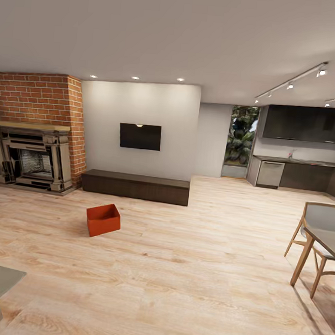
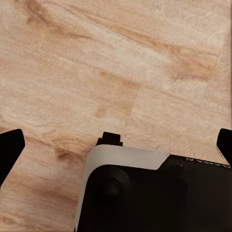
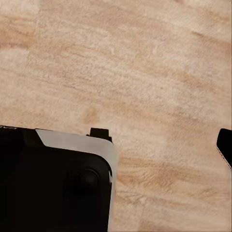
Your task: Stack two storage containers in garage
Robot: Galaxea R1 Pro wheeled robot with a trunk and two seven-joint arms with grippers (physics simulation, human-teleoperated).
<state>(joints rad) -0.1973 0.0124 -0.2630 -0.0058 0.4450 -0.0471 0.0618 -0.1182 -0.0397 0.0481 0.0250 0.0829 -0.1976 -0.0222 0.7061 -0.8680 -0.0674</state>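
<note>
- An open-plan home living room on a light wood plank floor (image 1: 189, 270).
- Brick fireplace (image 1: 37, 132), wall TV (image 1: 139, 136) and long dark bench (image 1: 136, 186) mark it.
- Dark kitchen cabinets (image 1: 307, 123) and a wooden dining chair (image 1: 319, 240) adjoin.

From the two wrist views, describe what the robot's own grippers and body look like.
In the left wrist view, the left gripper shows two black fingertips at the picture's edges. Between them sits the robot's base, glossy black with a pale grey rounded rim and faint white lettering. In the right wrist view, one black fingertip of the right gripper shows beside the same black, grey-rimmed base.
</note>
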